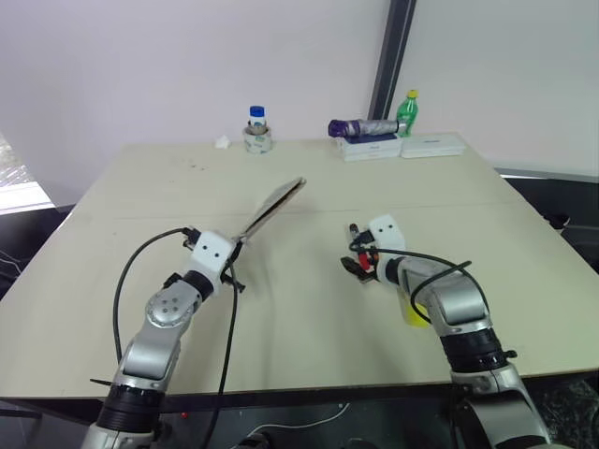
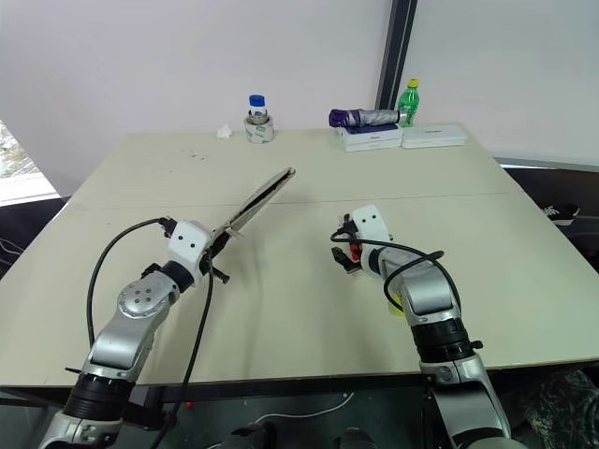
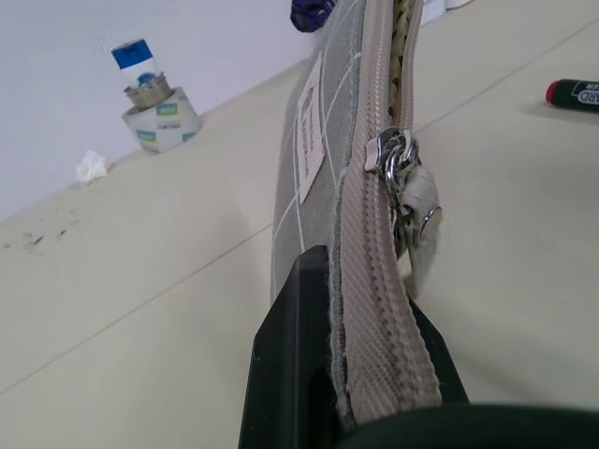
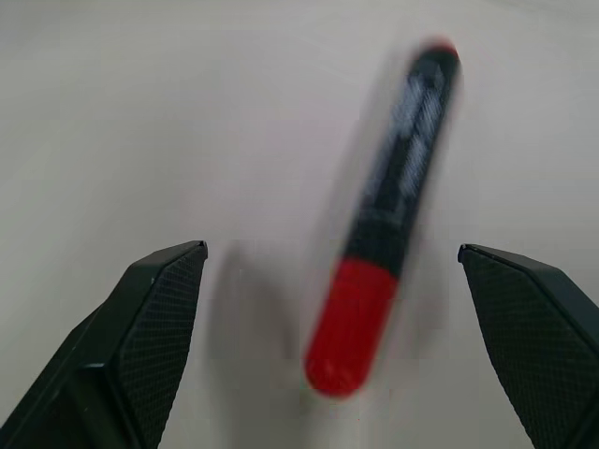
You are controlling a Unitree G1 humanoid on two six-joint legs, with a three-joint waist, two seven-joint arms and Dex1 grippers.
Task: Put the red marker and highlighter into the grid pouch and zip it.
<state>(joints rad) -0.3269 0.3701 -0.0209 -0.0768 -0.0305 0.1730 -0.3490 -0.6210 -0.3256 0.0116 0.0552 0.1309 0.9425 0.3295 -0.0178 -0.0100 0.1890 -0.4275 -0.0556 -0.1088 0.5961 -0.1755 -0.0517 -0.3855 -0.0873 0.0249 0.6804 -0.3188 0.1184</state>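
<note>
Left end effector clamping one grid pouch, right end effector released over one red marker

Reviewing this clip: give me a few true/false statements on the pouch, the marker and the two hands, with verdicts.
1. The left hand is shut on the grid pouch, holding it off the table. True.
2. The right hand grips the red marker. False: its fingers stand open on either side of the marker, which lies on the table between them.
3. The pouch's zip is fully closed. False: in the left wrist view the zip gapes open beyond the pull.
4. A green bottle stands at the table's far edge. True.
5. The marker is already in the pouch. False: it lies on the table.
</note>
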